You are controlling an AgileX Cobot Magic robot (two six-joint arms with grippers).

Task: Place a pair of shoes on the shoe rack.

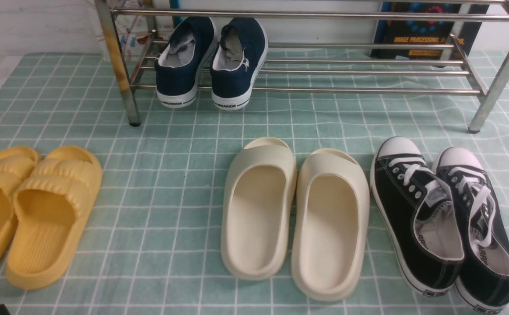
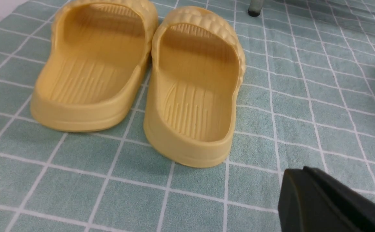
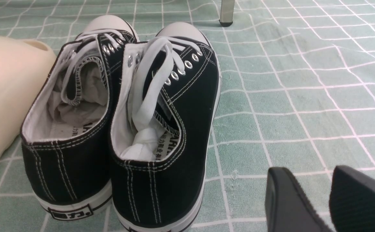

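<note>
The pair of shoes (image 1: 210, 61), navy slip-ons with white soles, rests side by side on the lower bars of the shoe rack (image 1: 346, 91), near its left end, heels toward me. No gripper touches them. In the left wrist view my left gripper (image 2: 298, 174) is shut with nothing in it and hovers over the cloth on the near side of the yellow slides. In the right wrist view my right gripper (image 3: 313, 174) stands open over bare cloth, its fingers (image 3: 281, 193) apart and empty, beside the heel of the black sneakers.
On the green checked cloth in front of the rack lie yellow slides (image 1: 31, 210) at left, cream slides (image 1: 293, 214) in the middle and black lace-up sneakers (image 1: 447, 218) at right. A dark book (image 1: 425, 30) leans behind the rack. Rack legs (image 1: 129, 105) stand on the cloth.
</note>
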